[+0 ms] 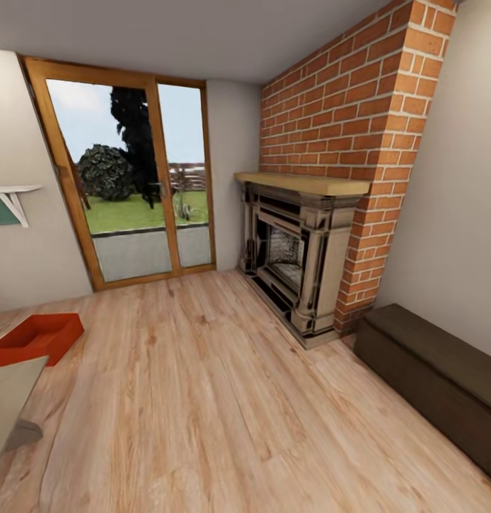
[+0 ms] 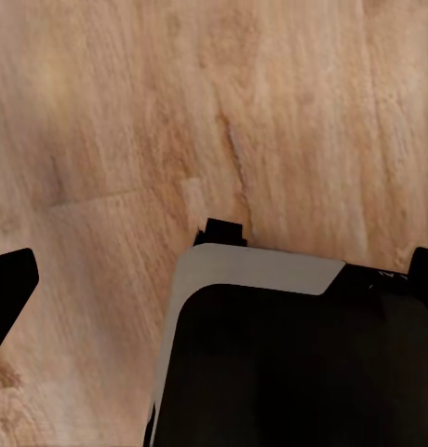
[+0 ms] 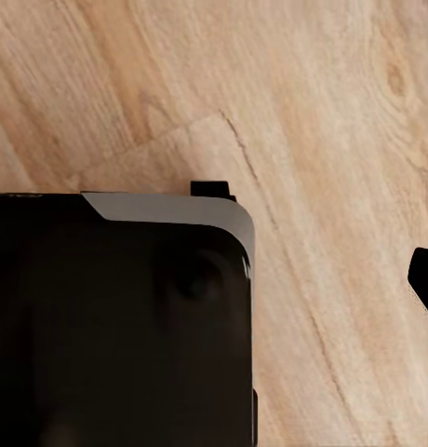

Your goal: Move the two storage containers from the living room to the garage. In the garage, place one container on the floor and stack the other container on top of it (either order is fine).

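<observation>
I am in the living room, facing the brick fireplace (image 1: 295, 263) and the glass garden door (image 1: 131, 185), with one red-orange storage container (image 1: 37, 337) resting open side up on the light plank floor (image 1: 202, 399) at my left, beside a pale counter (image 1: 6, 399) edge. Nothing has been carried to the garage yet, I judge. Both wrist cameras look straight down at planks past my own dark base (arms hanging low, likely tucked for driving), so I cannot tell whether either gripper is open or closed.
</observation>
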Motion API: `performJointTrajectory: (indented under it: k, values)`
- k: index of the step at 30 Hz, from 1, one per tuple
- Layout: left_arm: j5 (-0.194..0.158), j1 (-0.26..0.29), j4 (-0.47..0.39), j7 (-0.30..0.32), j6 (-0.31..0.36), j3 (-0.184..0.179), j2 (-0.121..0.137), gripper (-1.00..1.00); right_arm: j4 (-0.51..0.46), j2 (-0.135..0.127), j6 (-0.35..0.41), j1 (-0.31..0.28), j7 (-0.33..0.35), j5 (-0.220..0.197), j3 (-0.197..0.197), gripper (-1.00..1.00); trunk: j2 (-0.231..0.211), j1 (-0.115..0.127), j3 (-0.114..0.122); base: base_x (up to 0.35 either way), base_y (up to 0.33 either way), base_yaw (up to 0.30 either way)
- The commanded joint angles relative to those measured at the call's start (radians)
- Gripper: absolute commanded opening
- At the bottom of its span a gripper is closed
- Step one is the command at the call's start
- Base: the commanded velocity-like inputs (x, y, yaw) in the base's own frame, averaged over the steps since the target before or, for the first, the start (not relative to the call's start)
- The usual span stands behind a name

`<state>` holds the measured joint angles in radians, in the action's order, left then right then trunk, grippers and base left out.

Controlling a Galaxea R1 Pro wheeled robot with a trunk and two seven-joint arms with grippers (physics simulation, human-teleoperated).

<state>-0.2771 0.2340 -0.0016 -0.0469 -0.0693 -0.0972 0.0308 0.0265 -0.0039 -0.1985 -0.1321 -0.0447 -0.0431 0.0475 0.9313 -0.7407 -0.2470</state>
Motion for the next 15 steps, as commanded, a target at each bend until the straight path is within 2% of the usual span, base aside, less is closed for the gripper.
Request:
performJointTrajectory:
  k: [1, 6, 15]
  values:
    - [-0.008, 0.001, 0.000, -0.002, -0.003, -0.009, 0.000, 1.00, 0.003, 0.000, -0.005, -0.001, -0.002, -0.004, 0.005, 1.00, 0.001, -0.001, -0.001, 0.318, 0.000, 0.000]
    - [-0.008, 0.001, 0.001, -0.002, -0.003, -0.009, 0.000, 1.00, 0.003, -0.003, -0.005, -0.001, -0.002, -0.004, 0.005, 1.00, 0.001, -0.001, -0.001, 0.318, 0.000, 0.076]
    - [-0.008, 0.001, 0.001, -0.002, -0.003, -0.009, 0.001, 1.00, 0.003, -0.004, -0.005, -0.001, -0.002, -0.004, 0.006, 1.00, 0.001, -0.001, -0.001, 0.318, 0.000, 0.256]
